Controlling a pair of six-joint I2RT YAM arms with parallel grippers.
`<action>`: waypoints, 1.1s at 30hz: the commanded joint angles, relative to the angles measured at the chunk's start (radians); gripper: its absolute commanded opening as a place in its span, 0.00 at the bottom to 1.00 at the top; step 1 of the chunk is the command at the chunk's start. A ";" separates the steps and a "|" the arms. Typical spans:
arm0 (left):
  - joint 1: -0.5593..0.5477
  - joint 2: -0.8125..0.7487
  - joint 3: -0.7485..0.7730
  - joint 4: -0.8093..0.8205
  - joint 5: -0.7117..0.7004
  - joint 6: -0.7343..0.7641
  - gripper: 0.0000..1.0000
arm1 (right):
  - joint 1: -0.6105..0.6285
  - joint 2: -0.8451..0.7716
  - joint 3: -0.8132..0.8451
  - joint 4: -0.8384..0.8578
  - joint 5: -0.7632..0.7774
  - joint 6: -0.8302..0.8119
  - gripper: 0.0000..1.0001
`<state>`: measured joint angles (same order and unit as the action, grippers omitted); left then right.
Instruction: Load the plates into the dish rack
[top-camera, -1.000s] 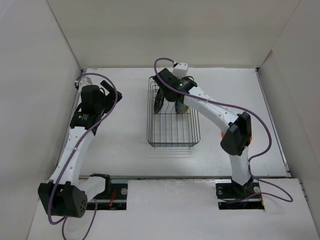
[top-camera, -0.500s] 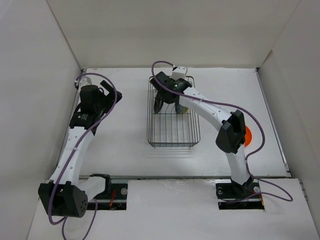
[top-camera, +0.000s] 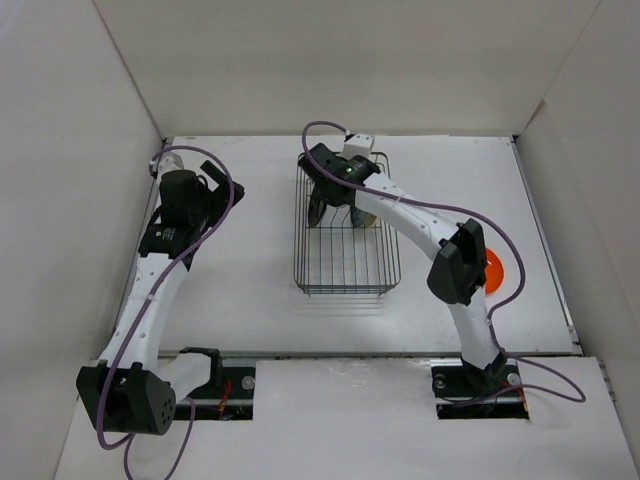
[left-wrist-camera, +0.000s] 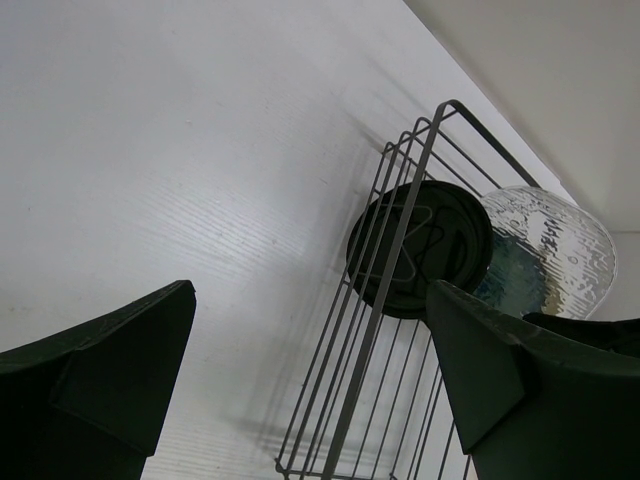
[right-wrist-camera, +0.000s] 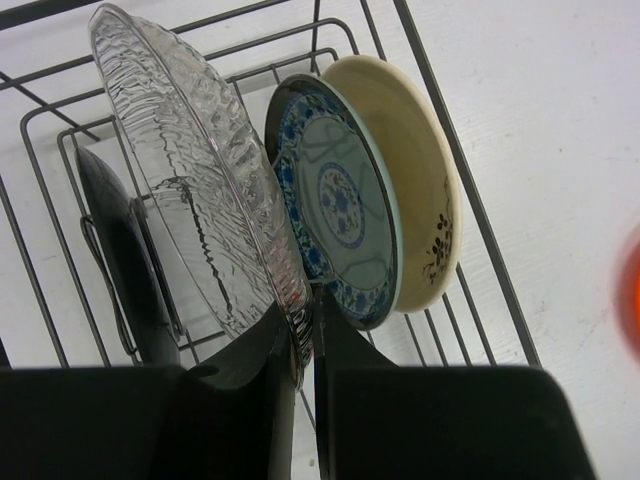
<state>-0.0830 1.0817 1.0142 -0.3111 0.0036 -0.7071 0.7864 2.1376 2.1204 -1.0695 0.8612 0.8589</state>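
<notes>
The dish rack (top-camera: 345, 262) stands mid-table, with plates upright at its far end. In the right wrist view my right gripper (right-wrist-camera: 302, 322) is shut on the lower rim of the clear glass plate (right-wrist-camera: 190, 170), which stands in the rack (right-wrist-camera: 480, 230). The black plate (right-wrist-camera: 120, 250) is to its left; the teal patterned plate (right-wrist-camera: 340, 200) and the cream plate (right-wrist-camera: 425, 190) are to its right. The orange plate (top-camera: 493, 270) lies on the table, partly behind my right arm. My left gripper (left-wrist-camera: 310, 300) is open and empty left of the rack (left-wrist-camera: 400, 280); it sees the black plate (left-wrist-camera: 420, 250) and the glass plate (left-wrist-camera: 550, 240).
White walls close in the table on the left, back and right. My right arm (top-camera: 420, 215) reaches across the rack's right side. My left arm (top-camera: 160, 260) lies along the left wall. The near rows of the rack hold no plates.
My right gripper has moved down a little over the rack's far end with the glass plate. Its elbow has swung left, uncovering more of the orange plate. The left arm has not moved.
</notes>
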 joint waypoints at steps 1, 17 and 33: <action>0.003 -0.011 0.029 0.021 0.018 0.014 1.00 | 0.008 0.024 0.055 -0.023 0.018 0.015 0.00; 0.003 -0.011 0.029 0.021 0.018 0.023 1.00 | 0.008 0.062 0.093 -0.032 -0.021 0.006 0.34; 0.003 -0.011 0.020 0.021 0.018 0.023 1.00 | 0.017 0.031 0.102 -0.014 -0.031 -0.014 0.70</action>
<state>-0.0830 1.0817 1.0142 -0.3115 0.0177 -0.7025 0.7883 2.1872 2.1708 -1.0889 0.8257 0.8532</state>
